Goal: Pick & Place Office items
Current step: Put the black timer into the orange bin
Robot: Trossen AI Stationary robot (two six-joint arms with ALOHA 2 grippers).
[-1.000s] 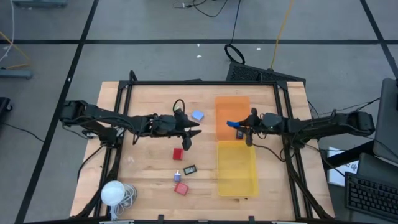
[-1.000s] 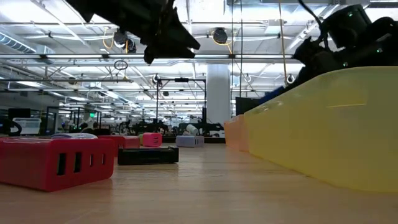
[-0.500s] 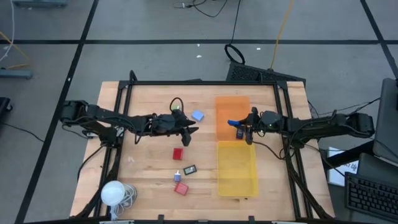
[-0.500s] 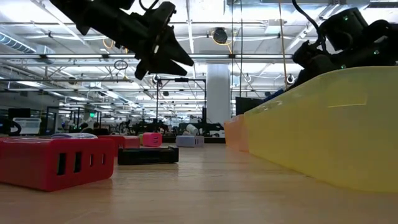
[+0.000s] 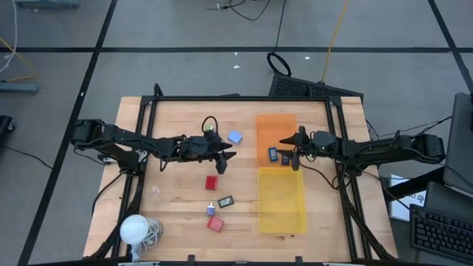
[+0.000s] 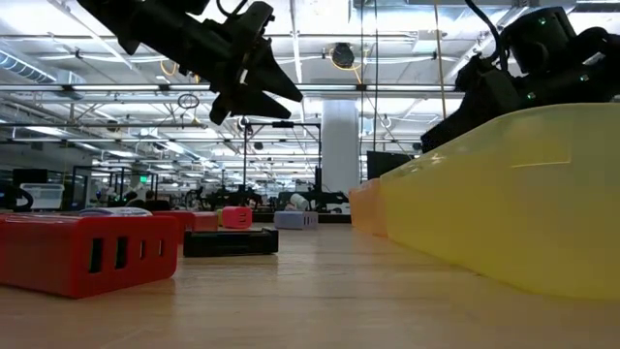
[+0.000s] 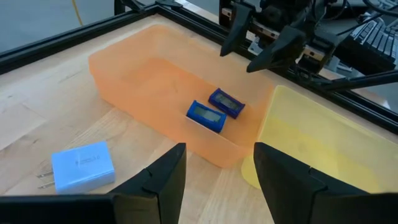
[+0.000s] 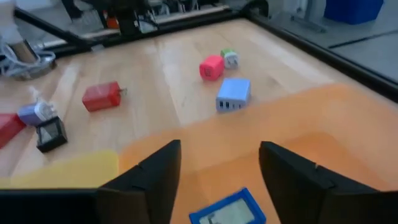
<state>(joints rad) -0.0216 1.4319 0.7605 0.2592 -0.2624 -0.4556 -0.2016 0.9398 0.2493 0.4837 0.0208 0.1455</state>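
Right pincer [image 5: 293, 153]: spread, empty, frame centre-right, over orange tray [image 5: 275, 123].
Blue blocks [image 7: 206, 115]: two, lying in that tray.
Left pincer [image 5: 226, 157]: spread, empty, above desk [image 5: 177, 118], near light-blue block [image 5: 235, 137].
Red block [image 5: 211, 182]: frame centre.

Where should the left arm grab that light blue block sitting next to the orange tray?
Probably from straight above, fingers across the two long sides of the light blue block. It lies flat on the table, clear of the orange tray, with small prongs at one short end.
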